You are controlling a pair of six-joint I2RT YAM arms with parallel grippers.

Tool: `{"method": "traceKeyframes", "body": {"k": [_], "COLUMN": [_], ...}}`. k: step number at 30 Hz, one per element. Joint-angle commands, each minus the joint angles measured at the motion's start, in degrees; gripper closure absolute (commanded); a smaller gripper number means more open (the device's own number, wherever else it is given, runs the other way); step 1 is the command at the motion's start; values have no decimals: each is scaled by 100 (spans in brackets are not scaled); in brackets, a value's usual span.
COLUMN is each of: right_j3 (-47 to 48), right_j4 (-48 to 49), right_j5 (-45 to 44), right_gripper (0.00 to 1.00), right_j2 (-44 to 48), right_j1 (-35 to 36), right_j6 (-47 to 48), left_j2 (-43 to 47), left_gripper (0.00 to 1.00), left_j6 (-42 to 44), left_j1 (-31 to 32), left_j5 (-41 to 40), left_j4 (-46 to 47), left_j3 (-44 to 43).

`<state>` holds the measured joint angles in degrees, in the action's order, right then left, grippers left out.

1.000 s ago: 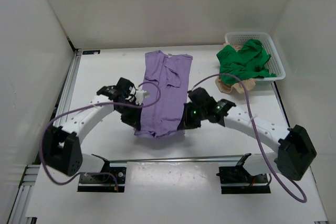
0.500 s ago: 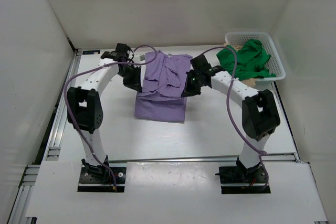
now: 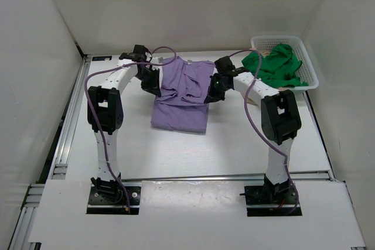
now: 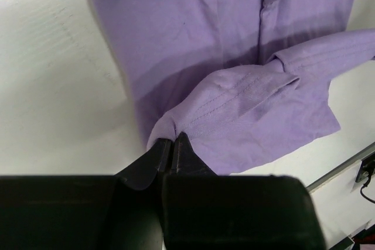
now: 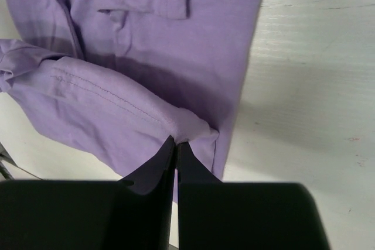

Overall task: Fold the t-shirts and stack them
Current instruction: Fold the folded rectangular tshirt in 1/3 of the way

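Note:
The lavender t-shirt (image 3: 180, 106) lies on the table's middle, its bottom hem carried up over its upper half. My left gripper (image 3: 153, 88) is shut on the hem's left corner (image 4: 176, 128). My right gripper (image 3: 210, 94) is shut on the hem's right corner (image 5: 190, 128). Both corners hang a little above the shirt body (image 4: 193, 33) (image 5: 170, 45). The green t-shirt (image 3: 270, 66) spills from the basket at the back right, and a beige t-shirt (image 3: 281, 92) peeks out beneath it.
A white mesh basket (image 3: 309, 64) stands in the back right corner. White walls enclose the table on three sides. A metal rail (image 3: 70, 122) runs along the left edge.
Both grippers have carried the lavender shirt's bottom hem from the near side toward the far end, folding the shirt over itself. The arms now stretch out far from their bases.

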<state>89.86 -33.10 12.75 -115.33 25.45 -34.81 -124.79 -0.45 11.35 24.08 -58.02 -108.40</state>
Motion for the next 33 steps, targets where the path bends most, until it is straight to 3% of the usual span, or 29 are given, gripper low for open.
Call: {"method": "traceKeyframes", "body": {"k": [1,12,23,24,26,28,29,30,33], "right_j3": [260,-127,882,962,1268,1480,1560,1613,1683], "right_j4": [-56,120,67,67,67,-11,-12,-12,-12], "right_j5": [-158,-783,-450,-388,-256,-256,-343,-431,-624], "right_gripper": [100,100,100,100,92,78,75,71,67], "right_j2": [-25,476,-490,-656,-833,-1061,-1062,-1062,-879], "right_j1": [-32,-84,-322,-322,-374,-427,-479,-541,-541], "right_j6": [-131,-491,-545,-484,-431,-430,-430,-430,-308], "left_j2": [-36,-36,-414,-414,-485,-555,-616,-616,-626], "left_gripper": [90,90,90,87,73,65,53,47,34], "left_j6": [45,45,45,45,45,45,45,45,45], "left_j1": [-28,-28,-28,-28,-28,-28,-28,-80,-133], "left_j5": [185,370,317,317,203,133,80,1,-280], "left_j4": [98,370,493,493,546,546,546,546,546], "left_j3": [-252,-357,-638,-639,-691,-814,-867,-945,-1436]}}
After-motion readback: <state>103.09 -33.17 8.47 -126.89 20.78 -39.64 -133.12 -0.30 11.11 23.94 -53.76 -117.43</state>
